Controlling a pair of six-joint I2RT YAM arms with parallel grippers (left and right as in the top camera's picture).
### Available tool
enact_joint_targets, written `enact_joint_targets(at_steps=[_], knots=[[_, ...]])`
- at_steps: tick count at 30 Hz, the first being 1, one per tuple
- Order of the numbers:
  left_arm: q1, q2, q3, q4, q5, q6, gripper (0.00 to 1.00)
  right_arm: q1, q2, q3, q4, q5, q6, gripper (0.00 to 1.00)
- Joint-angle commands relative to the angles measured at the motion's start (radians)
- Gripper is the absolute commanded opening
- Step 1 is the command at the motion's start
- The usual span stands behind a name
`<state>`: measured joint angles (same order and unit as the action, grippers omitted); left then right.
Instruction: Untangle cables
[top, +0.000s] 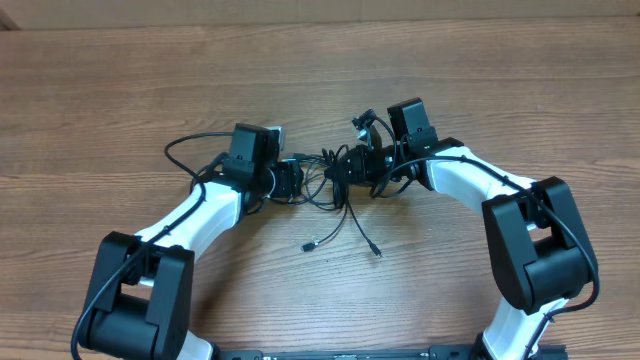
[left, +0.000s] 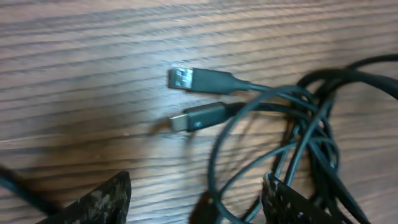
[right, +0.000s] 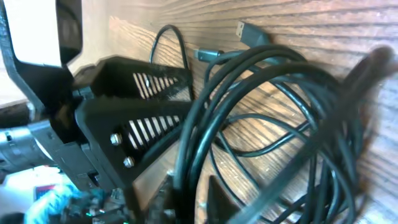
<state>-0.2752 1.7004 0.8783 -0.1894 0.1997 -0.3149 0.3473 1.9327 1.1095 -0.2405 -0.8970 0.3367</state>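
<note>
- The thin black flexible cables are seen heaped in one knot at the middle of the brown wood-grain table, between the two arms.
- The left gripper is spread wide. Loops of cord are seen lying between its dark speckled fingers, but nothing is pinched by them.
- The right gripper is seen low in its wrist view with its fingers drawn close together. A thick bundle of strands is judged to be clamped between them, though the contact is partly hidden.
- Two plug ends are laid free on the wood in front of the left gripper: a silver-tipped flat plug and, just beside it, a smaller dark plug.
- Two more loose ends are seen trailing out of the knot toward the robot, and a wide loop is spread to the left.
- The task is judged to be at an early stage: some ends are freed, but no cord is separated from the rest, and the crossings at the centre are all left to be pulled apart.
</note>
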Motion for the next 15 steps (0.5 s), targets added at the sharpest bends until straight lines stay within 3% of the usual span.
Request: enact_joint_targets(at_steps=[1,6,9,15], knots=[[0.049,0.007,0.027,-0.005,-0.03,-0.008,0.68,0.029,-0.026,0.004,-0.001,0.039,-0.013,0.25],[0.145,0.007,0.043,-0.03,0.106,-0.007,0.71,0.098,-0.023,0.004,-0.001,0.182,-0.012,0.43],[0.197,0.007,0.043,-0.043,0.179,-0.007,0.72,0.148,-0.023,0.004,0.001,0.311,-0.006,0.47],[0.241,0.007,0.043,-0.058,0.195,-0.007,0.72,0.251,-0.021,0.004,0.061,0.534,0.003,0.62]])
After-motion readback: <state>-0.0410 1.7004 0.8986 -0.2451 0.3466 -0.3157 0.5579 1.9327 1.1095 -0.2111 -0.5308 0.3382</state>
